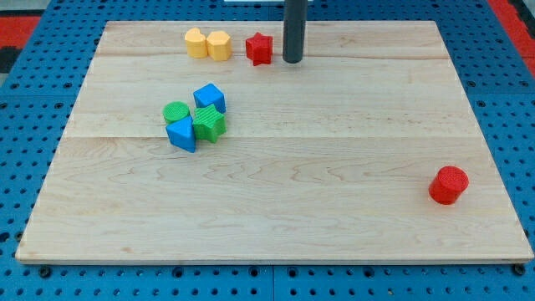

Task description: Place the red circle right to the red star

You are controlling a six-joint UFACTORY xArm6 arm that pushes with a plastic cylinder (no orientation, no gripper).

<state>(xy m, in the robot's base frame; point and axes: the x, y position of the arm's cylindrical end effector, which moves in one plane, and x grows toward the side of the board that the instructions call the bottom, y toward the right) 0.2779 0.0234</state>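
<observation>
Tool: no pincer on this arm, so nothing opens, closes or grips; only a straight dark rod. Its tip (292, 61) rests on the far part of the pale wooden board (276, 217), just right of the small red star block (259, 48), not visibly touching it.
Task piece: the red round cylinder block (449, 185) lies near the board's right edge on the near side, well apart from the star and the tip.
Goal spot: bare wood right of the star, where the tip now stands.
Bystanders: two yellow blocks (207, 43) left of the star; a cluster of two blue blocks (195, 115) and two green blocks (192, 119) left of centre, off the likely path.
Step in hand (judgement): travel to the cylinder's near-right side, circling wide.
Doing it well: push diagonally far-left through its centre; correct drift early; slow near the star and stop short.
Risk: a glancing push slides the cylinder aside.
</observation>
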